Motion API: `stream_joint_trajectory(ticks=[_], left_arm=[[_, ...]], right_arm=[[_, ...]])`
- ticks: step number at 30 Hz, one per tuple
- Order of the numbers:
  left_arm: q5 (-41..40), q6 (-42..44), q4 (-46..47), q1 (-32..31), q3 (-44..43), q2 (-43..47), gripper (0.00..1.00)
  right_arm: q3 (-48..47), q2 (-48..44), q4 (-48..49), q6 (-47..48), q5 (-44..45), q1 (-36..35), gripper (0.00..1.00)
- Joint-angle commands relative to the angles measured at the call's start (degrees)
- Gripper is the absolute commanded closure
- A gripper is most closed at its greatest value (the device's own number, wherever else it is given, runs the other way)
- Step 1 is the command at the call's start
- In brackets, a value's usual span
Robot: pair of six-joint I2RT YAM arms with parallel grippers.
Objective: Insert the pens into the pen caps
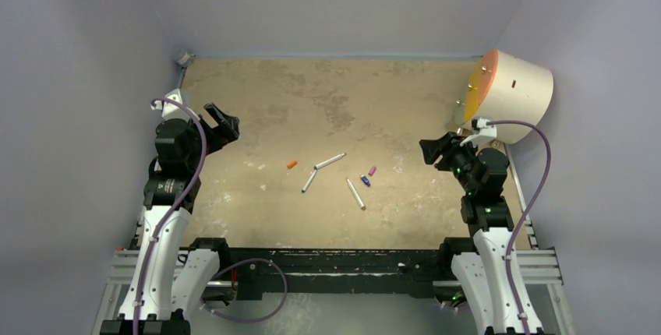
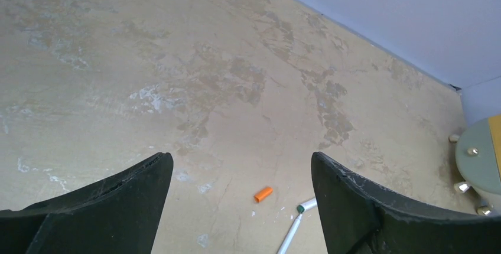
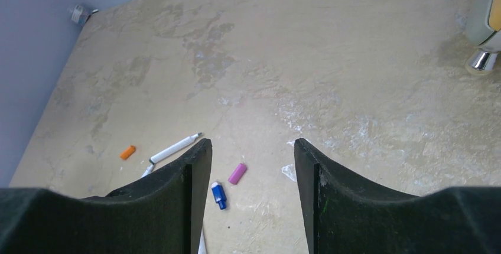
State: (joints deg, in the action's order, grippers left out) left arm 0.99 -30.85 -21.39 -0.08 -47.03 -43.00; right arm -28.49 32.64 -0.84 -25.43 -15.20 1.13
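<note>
Three white pens lie mid-table: one [image 1: 330, 160] angled up right, one [image 1: 309, 181] below it, one [image 1: 355, 193] to the right. The orange cap [image 1: 291, 164] lies left of them; the blue cap [image 1: 365, 181] and pink cap [image 1: 372, 171] lie right. My left gripper [image 1: 224, 122] hovers open at the table's left, well apart from them, with the orange cap [image 2: 263, 194] and a pen [image 2: 292, 233] below it in its wrist view. My right gripper [image 1: 430, 149] is open at the right, clear of the blue cap [image 3: 218, 195] and pink cap [image 3: 237, 173]. Nothing is held.
A beige cylinder with an orange face [image 1: 510, 86] lies on its side at the back right, close behind the right arm. Grey walls enclose the worn tan tabletop [image 1: 327, 93]. A small white fitting [image 1: 184, 58] sits in the back left corner.
</note>
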Motion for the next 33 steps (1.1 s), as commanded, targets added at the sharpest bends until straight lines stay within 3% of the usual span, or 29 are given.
stream_joint_trajectory(ticks=[1,13,18,23,27,33], left_arm=[[-2.3,0.2,0.4,-0.2,-1.4,0.2,0.14],[-3.7,-1.7,0.4,0.0,-1.6,-0.3,0.14],[-0.3,0.5,1.9,0.0,-1.0,-1.4,0.14],[-4.0,-3.0,0.6,-0.1,1.7,-1.4,0.14],[2.0,-4.7,2.9,-0.1,2.7,-3.4,0.25],[-0.5,-5.4,2.6,-0.1,2.5,-3.4,0.27]], right_arm=[[0.0,0.6,2.3,0.7,1.2,-0.1,0.43],[0.4,4.7,6.2,2.1,-0.3,-0.1,0.44],[-1.2,9.8,6.6,5.4,-4.4,-1.0,0.47],[-2.6,19.0,8.2,5.7,0.5,-8.9,0.46],[-6.7,29.1,8.9,5.8,4.2,-19.0,0.45],[-12.9,37.4,5.3,3.9,16.6,-32.6,0.48]])
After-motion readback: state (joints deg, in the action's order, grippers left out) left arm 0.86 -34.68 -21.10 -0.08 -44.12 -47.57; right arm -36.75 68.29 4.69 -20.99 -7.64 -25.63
